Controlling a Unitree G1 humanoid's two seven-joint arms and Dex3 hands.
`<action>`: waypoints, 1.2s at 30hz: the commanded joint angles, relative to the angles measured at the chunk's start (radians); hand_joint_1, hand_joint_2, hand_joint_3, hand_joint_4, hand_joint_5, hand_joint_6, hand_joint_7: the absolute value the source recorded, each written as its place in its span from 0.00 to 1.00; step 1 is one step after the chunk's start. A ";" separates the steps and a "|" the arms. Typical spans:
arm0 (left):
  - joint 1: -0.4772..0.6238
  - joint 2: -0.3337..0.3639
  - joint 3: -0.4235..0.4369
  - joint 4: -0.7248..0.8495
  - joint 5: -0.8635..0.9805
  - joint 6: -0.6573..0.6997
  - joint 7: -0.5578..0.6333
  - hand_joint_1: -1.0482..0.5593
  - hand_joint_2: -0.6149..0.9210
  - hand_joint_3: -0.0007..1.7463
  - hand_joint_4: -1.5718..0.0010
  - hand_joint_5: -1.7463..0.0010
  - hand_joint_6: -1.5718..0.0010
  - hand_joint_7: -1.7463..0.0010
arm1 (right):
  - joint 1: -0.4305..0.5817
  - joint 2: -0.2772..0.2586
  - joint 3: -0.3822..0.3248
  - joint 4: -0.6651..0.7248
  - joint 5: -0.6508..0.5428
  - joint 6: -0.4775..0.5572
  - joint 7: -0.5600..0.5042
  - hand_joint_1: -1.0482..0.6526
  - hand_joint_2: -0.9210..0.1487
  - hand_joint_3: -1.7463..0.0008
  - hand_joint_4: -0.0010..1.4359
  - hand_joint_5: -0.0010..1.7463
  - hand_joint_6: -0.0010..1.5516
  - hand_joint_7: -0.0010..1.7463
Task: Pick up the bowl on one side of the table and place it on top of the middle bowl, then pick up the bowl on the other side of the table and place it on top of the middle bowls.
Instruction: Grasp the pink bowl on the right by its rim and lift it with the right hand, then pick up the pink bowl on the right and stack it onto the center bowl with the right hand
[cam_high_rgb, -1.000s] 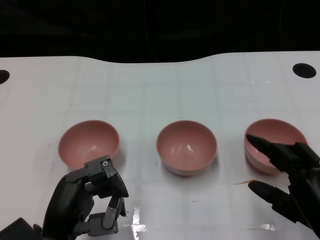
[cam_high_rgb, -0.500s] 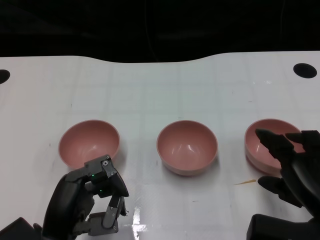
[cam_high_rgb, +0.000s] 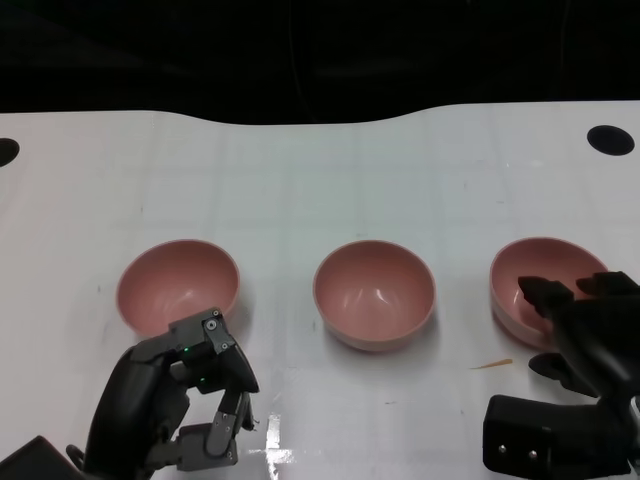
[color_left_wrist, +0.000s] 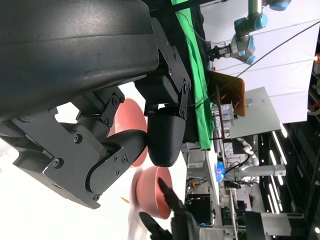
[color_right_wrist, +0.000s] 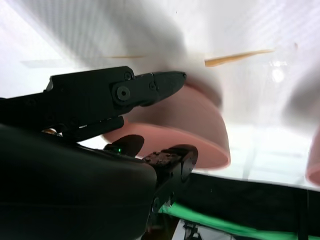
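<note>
Pink right bowl (cam_high_rgb: 535, 285) under right robot hand (cam_high_rgb: 585, 335)

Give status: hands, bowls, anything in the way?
Right hand open at the right bowl, no grip visible. Left hand curled, holding nothing, near the left bowl. Middle bowl unstacked. Nothing between the bowls.

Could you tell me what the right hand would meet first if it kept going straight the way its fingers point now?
Most likely the right bowl: the right hand points at its near rim, fingers already reaching over it, though contact is unclear.
</note>
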 joint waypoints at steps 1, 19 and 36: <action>0.010 0.005 0.007 -0.008 0.010 0.001 0.013 0.55 0.66 0.76 0.44 0.03 0.50 0.12 | -0.058 -0.026 0.026 0.104 0.026 -0.025 -0.057 0.35 0.02 1.00 0.46 0.15 0.38 0.03; 0.004 0.007 0.004 -0.009 -0.002 0.011 0.000 0.56 0.67 0.76 0.43 0.04 0.48 0.14 | -0.156 -0.068 0.058 0.252 0.138 -0.304 -0.496 0.48 0.18 0.73 0.66 1.00 0.47 0.98; 0.007 0.004 0.006 -0.017 0.005 0.017 0.009 0.55 0.68 0.73 0.41 0.05 0.47 0.14 | -0.181 0.002 0.116 -0.048 0.171 -0.489 -0.446 0.56 0.68 0.27 0.69 1.00 0.51 0.99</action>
